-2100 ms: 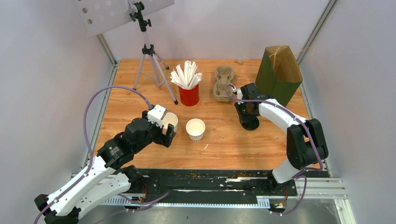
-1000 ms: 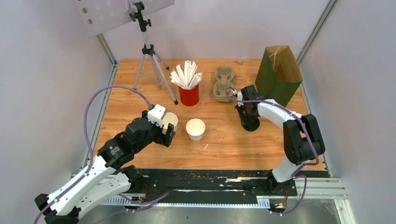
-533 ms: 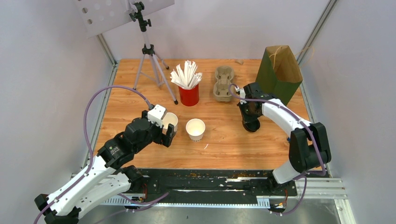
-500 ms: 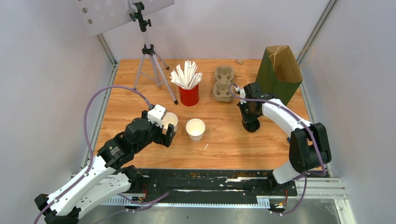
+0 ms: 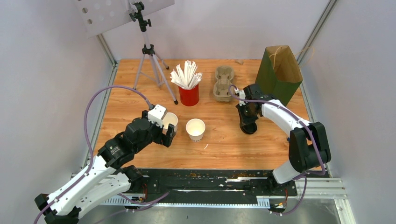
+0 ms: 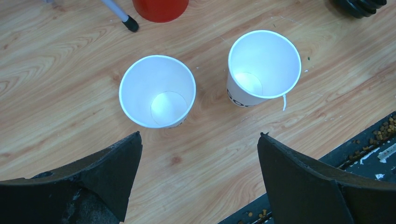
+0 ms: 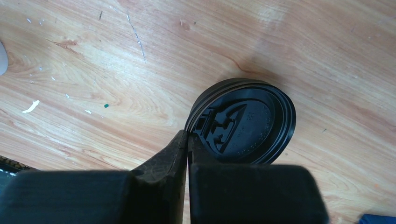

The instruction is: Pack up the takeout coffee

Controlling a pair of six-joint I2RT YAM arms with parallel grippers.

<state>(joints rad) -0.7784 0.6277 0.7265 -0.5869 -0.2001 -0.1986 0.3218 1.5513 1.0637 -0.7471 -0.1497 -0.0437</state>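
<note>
Two white paper cups stand open, without lids, on the wooden table: one at the left (image 5: 171, 120) (image 6: 157, 91), one to its right (image 5: 195, 129) (image 6: 263, 65) with a dark print low on its side. My left gripper (image 5: 166, 135) (image 6: 200, 136) is open and empty, its fingertips well above the left cup. My right gripper (image 5: 248, 125) (image 7: 187, 140) is shut on the rim of a black plastic lid (image 5: 249, 129) (image 7: 247, 122), which looks like two stacked. The lid sits at table level, tilted slightly.
A red cup of white straws (image 5: 188, 94) (image 6: 159, 5) stands behind the cups. A beige pulp cup tray (image 5: 223, 84) lies at the back. An open green paper bag (image 5: 279, 74) stands at the back right. A tripod (image 5: 150, 53) stands at the back left.
My right gripper, shut on the black lid, has shifted slightly with it, ending a little nearer. The left arm and both cups have not moved.
</note>
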